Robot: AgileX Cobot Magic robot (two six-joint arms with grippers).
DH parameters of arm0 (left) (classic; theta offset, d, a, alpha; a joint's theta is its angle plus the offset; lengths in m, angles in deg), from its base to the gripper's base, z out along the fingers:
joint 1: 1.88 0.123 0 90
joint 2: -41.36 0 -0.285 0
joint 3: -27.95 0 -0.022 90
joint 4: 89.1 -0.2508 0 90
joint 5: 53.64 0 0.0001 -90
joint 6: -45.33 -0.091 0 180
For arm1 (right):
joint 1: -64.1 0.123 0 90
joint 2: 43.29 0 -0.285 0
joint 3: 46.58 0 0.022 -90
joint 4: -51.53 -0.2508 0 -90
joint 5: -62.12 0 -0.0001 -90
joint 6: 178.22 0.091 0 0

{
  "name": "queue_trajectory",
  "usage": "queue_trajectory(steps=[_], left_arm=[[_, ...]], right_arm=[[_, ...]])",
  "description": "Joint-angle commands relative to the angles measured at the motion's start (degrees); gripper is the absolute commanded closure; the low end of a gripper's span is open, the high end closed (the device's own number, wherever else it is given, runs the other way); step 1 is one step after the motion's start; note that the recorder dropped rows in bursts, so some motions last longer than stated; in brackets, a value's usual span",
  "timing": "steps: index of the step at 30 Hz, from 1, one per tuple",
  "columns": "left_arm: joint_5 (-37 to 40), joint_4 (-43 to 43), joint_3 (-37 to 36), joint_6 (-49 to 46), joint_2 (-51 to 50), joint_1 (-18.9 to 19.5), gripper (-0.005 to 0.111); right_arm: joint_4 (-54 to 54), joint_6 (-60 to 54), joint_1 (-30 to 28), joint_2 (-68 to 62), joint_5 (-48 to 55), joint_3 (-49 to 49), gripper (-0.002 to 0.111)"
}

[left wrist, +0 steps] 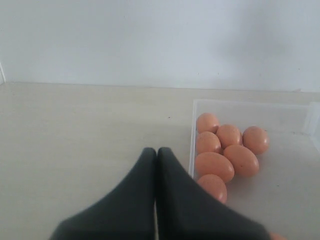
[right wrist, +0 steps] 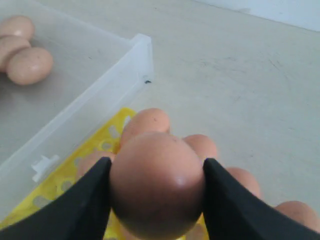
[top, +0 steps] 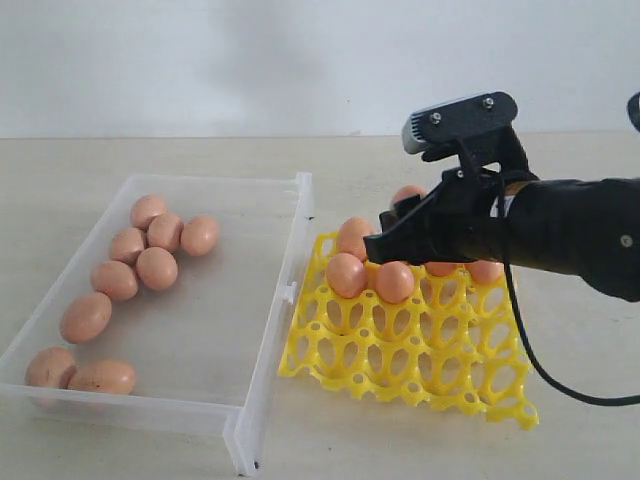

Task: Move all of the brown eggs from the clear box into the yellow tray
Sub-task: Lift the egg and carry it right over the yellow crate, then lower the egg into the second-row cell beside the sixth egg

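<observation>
My right gripper is shut on a brown egg, one black finger on each side of it. In the exterior view this gripper hovers over the back of the yellow tray, where several brown eggs sit in the rear cups. The clear box lies left of the tray and holds several more eggs. My left gripper is shut and empty, high over the table just outside the box wall, and it does not show in the exterior view.
The tray's front cups stand open. The box's clip tab points at the tray. A black cable hangs from the right arm past the tray's right side. A white wall closes off the back of the table.
</observation>
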State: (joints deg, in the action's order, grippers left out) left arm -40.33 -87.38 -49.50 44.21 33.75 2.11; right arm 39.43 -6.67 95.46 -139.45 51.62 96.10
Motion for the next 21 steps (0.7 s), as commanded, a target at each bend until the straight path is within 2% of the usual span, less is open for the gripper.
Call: queue_trajectory(steps=[1,21], left_arm=[[0.0,0.3,0.2,0.0,-0.2,0.0,0.111],[0.0,0.3,0.2,0.0,-0.2,0.0,0.111]], right_arm=[[-1.1,-1.9,-1.7,0.5,-1.1,-1.0,0.109],[-2.8,-2.6,-1.7,-6.4,-0.4,-1.0,0.109]])
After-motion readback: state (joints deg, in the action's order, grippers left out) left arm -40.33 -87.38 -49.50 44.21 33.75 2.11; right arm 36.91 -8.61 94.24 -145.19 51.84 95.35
